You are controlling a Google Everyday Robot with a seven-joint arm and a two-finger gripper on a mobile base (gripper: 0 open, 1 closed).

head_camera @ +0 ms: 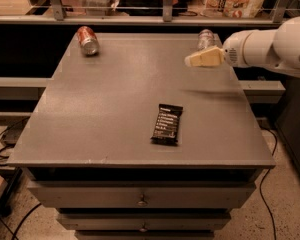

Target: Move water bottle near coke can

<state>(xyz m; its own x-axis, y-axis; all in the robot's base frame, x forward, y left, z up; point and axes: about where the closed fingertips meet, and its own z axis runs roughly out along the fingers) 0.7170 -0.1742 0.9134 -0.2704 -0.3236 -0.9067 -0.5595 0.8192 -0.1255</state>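
Note:
The water bottle point(205, 38), small and clear with a pale cap, lies near the far right edge of the grey table point(115, 99). The coke can point(88, 40), red with silver ends, lies on its side at the far left of the table. My gripper point(192, 60), cream-coloured on a white arm, hovers above the table just in front of the bottle and covers its lower part. It holds nothing that I can see.
A flat black snack bar wrapper point(166, 124) lies at the table's front centre-right. A metal railing point(165, 9) with bags and boxes behind it runs along the far side. Drawers point(140, 196) sit under the table, and cables lie on the floor at left.

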